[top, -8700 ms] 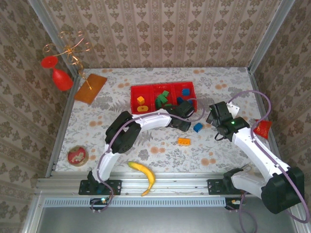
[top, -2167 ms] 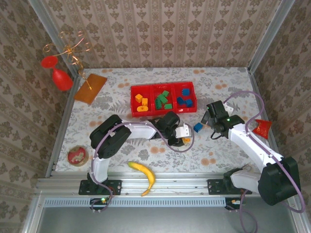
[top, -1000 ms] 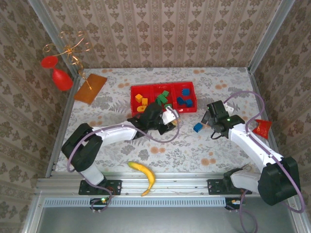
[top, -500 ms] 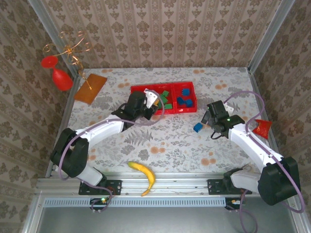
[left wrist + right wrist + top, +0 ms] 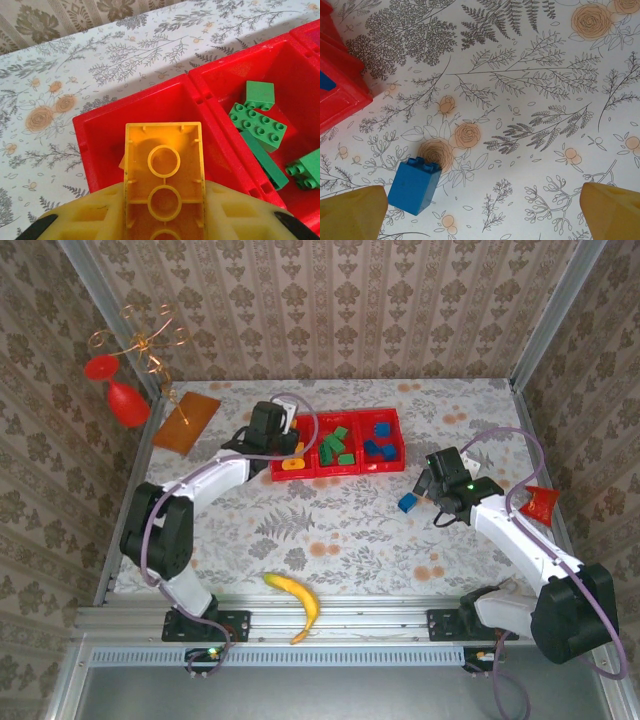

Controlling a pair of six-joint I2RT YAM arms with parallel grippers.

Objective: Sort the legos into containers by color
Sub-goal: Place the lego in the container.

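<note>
Now the left jaws have swung up from mid-counter (image 5: 520, 75) and hang over the red tray's (image 5: 330, 418) left compartment, clenched on an orange brick (image 5: 164, 170). Releasing should sort it. It is held hollow underside up, round tubes showing. The right jaws stand released near a blue brick (image 5: 415, 186).

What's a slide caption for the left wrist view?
Left gripper holds an orange brick, underside toward the camera, over the red tray's end compartment; green bricks lie in the neighbouring one.
</note>
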